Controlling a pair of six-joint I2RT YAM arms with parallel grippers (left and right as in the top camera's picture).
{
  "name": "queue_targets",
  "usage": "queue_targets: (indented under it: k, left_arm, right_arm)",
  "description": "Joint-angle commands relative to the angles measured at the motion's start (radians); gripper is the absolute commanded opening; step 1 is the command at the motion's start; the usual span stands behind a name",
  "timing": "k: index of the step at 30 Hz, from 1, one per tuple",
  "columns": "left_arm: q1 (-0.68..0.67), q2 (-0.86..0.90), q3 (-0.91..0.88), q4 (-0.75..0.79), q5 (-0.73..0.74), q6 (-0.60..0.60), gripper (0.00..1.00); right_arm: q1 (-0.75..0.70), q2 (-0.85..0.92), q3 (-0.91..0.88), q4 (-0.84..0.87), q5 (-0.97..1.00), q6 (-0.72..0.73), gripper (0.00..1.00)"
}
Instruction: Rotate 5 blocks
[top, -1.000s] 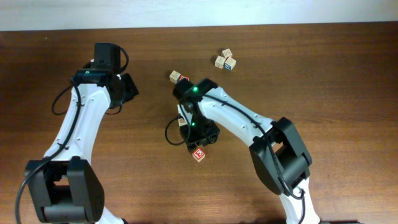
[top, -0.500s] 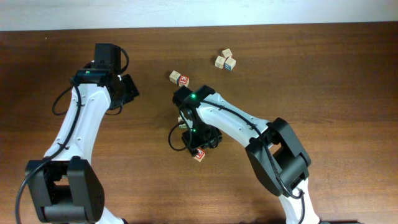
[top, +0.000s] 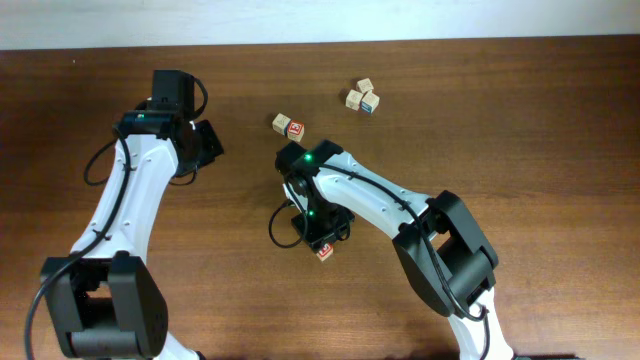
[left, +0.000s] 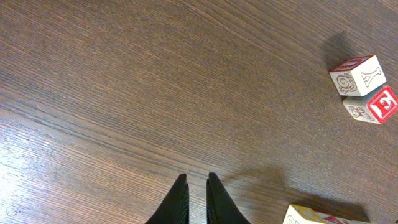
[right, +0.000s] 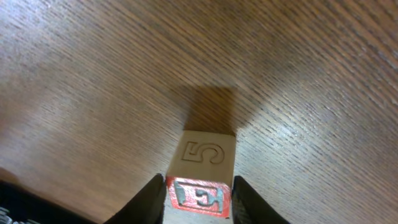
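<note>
Tabletop (top: 520, 120), overhead: arm (top: 370, 195) mostly hides the block (top: 324, 254); wrist view has right gripper (right: 199, 186) clamped on it, pale, carved 5, red side. Left gripper (left: 197, 186) pinched together.

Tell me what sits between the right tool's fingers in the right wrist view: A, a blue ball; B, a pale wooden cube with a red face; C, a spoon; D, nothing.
B: the right tool holds a wooden cube, a 5 on one face, red on another.
</note>
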Motion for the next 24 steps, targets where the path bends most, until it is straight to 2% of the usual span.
queue_targets:
  k: [1,5,13,14,18,24]
  left_arm:
    - [0.000,-0.014,-0.007,-0.007,0.011,-0.002,0.09]
    - [0.000,-0.014,-0.007,-0.007,0.011,-0.002,0.10]
    - [0.000,-0.014,-0.007,-0.006,0.011,-0.002,0.10]
    - [0.000,-0.014,-0.007,-0.004,0.011,-0.002,0.10]
    - [0.000,-0.014,-0.007,-0.002,0.011,-0.002,0.11]
    - [0.000,-0.014,-0.007,-0.003,0.011,-0.002,0.10]
  right_arm:
    - [0.003,-0.019,-0.006,-0.004,0.042,-0.021,0.35]
    - [-0.030,-0.019,-0.006,-0.008,0.056,-0.018,0.34]
    - [-0.188,-0.019,-0.006,-0.026,0.056,-0.018,0.35]
    - [-0.236,-0.019,-0.006,0.001,0.056,-0.018,0.35]
    - [-0.282,-0.019,-0.006,0.063,0.056,-0.018,0.35]
    - [-0.303,-0.019,-0.006,0.166,0.056,-0.013,0.35]
